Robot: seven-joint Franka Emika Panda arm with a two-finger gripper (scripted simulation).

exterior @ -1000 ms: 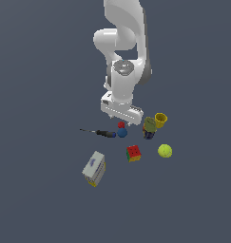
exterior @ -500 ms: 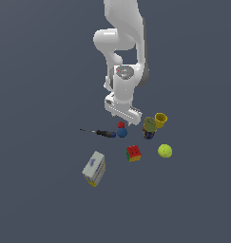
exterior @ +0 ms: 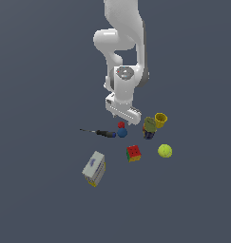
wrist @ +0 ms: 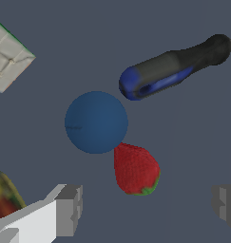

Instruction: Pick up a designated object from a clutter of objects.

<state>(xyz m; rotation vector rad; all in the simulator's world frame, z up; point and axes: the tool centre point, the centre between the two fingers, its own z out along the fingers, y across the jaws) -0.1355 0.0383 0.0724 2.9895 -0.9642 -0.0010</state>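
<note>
The designated object is a small red lump (exterior: 120,125), seen as a strawberry-like shape in the wrist view (wrist: 135,168). It lies touching the blue ball (exterior: 122,133) (wrist: 96,122). The black-handled screwdriver (exterior: 105,133) (wrist: 174,71) lies close beside them. My gripper (exterior: 121,118) (wrist: 148,206) hangs just above the red lump, open and empty. Its two grey fingertips (wrist: 69,209) stand wide apart, with the lump between their lines and a little ahead of them.
The multicoloured cube (exterior: 133,153) (wrist: 7,54), tennis ball (exterior: 165,151), olive-green can (exterior: 149,127) and yellow cup (exterior: 160,119) lie toward the exterior view's right. The white-yellow box (exterior: 94,168) lies toward the front left. The can's edge shows in the wrist view (wrist: 0,199).
The wrist has dipped very slightly toward the red lump. The objects have not moved and the jaws have stayed open.
</note>
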